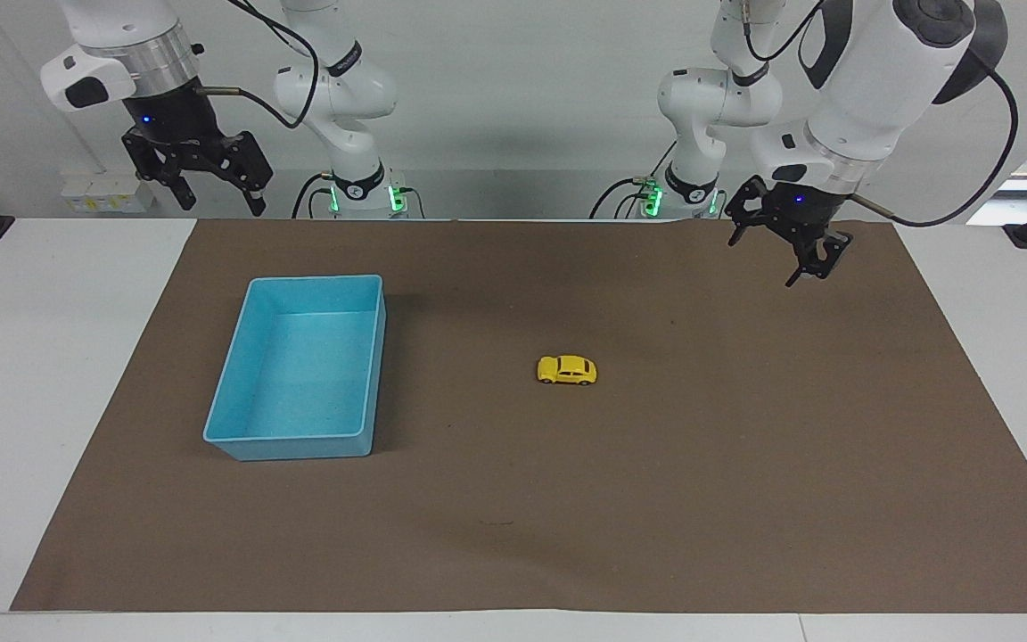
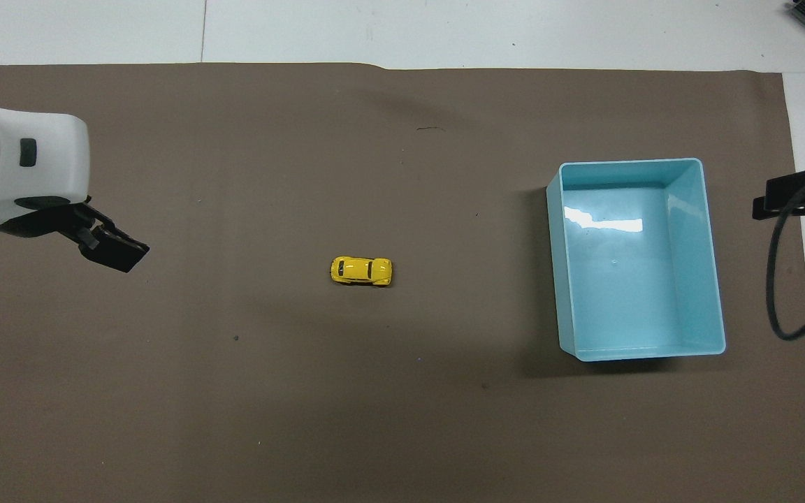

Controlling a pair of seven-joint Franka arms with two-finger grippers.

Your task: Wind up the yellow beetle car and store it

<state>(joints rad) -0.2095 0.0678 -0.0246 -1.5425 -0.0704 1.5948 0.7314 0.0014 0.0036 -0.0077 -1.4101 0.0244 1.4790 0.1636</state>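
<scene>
The left gripper (image 1: 772, 251) hangs in the air over the brown mat (image 1: 745, 499) toward the left arm's end, fingers spread wide, holding nothing. The right gripper (image 1: 210, 183) waits raised at the right arm's end, also wide and empty. The car (image 1: 567, 369) stands on its wheels mid-mat, well apart from both, long axis running from one arm's end toward the other. Which end is its nose cannot be told. The tray (image 1: 246, 392) sits beside it toward the right arm's end, reaching farther out.

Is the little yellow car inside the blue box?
No, the yellow beetle car sits on the brown mat, well apart from the light-blue tray, which holds nothing.
</scene>
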